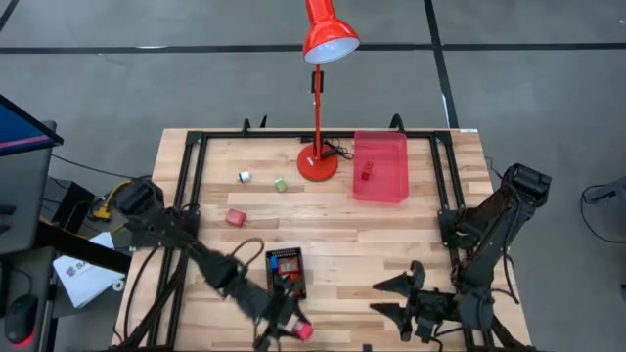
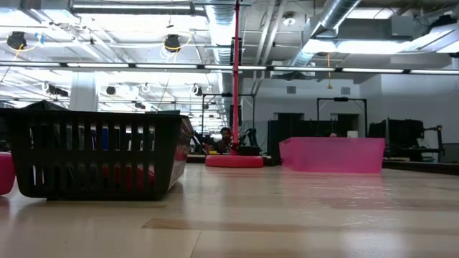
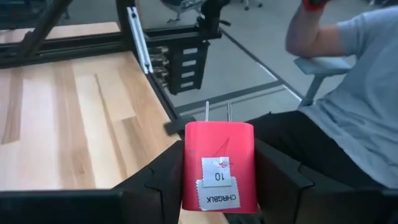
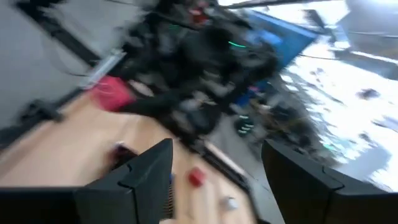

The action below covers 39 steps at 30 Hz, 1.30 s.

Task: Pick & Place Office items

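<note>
Sitting clamped between the left gripper's point(image 3: 217, 186) two dark fingers is a small red plastic charger block point(image 3: 218, 165) with two metal prongs and a white paper label, and the jaws are closing partway onto its sides at the near edge of the pale wooden table point(image 1: 333, 210), just beside the black slatted plastic basket point(image 1: 286, 271). From above, the same block is showing as a pink-red spot at the left arm's tip, right at the table's front edge. Farther back, a small red cube point(image 1: 235, 217), a small green piece point(image 1: 280, 184) and a small white piece point(image 1: 244, 177) are lying apart on the left half of the boards. One more small red piece point(image 1: 365, 172) is resting inside the translucent pink-red plastic tray point(image 1: 380, 147), which is standing just beside the round base of the tall red desk lamp point(image 1: 319, 161). The right gripper point(image 1: 398, 301) is hovering over the front right part of the table, its fingers spreading wide with nothing between them. Beyond the table's edge, a seated person in a grey shirt point(image 3: 367, 93) is showing in the left wrist view.
</note>
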Each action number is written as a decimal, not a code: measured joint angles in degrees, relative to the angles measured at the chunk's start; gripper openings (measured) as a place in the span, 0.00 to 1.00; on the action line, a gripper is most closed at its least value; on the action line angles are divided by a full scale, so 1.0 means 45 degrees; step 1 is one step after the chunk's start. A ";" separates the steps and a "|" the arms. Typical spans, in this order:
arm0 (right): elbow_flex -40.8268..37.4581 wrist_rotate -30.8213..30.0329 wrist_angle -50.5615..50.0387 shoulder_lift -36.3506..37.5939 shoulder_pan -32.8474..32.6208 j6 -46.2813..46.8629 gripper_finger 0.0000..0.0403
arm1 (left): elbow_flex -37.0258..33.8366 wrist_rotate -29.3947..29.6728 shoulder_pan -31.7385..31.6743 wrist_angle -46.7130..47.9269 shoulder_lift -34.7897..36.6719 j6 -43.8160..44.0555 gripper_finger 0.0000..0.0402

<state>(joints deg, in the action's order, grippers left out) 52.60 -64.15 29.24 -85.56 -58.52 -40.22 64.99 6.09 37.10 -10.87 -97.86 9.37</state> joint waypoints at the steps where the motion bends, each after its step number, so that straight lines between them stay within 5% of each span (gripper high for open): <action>1: 0.0200 0.0369 -0.0912 0.0000 0.0127 0.0601 0.60 | 0.0000 -0.0414 -0.0292 0.0005 0.0081 -0.0023 0.37; 8: 0.1584 0.2660 -0.5732 -0.0004 0.1007 0.3807 0.60 | 0.0000 -0.3152 -0.1933 0.0351 0.0706 -0.0098 0.37; 26: 0.3466 0.3990 -0.5413 -0.2092 0.2337 0.0492 0.59 | 0.0000 -0.4119 -0.3256 -0.0445 0.0827 -0.0941 0.37; 39: 0.4955 0.5241 -0.6504 -0.3176 0.3288 0.0794 0.59 | 0.0000 -0.4108 -0.3050 -0.0483 0.0808 -0.1031 0.37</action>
<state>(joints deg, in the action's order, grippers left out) 74.89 -40.56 -0.03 -99.85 -43.73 -36.64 64.99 -12.40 23.38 -13.04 -94.22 4.73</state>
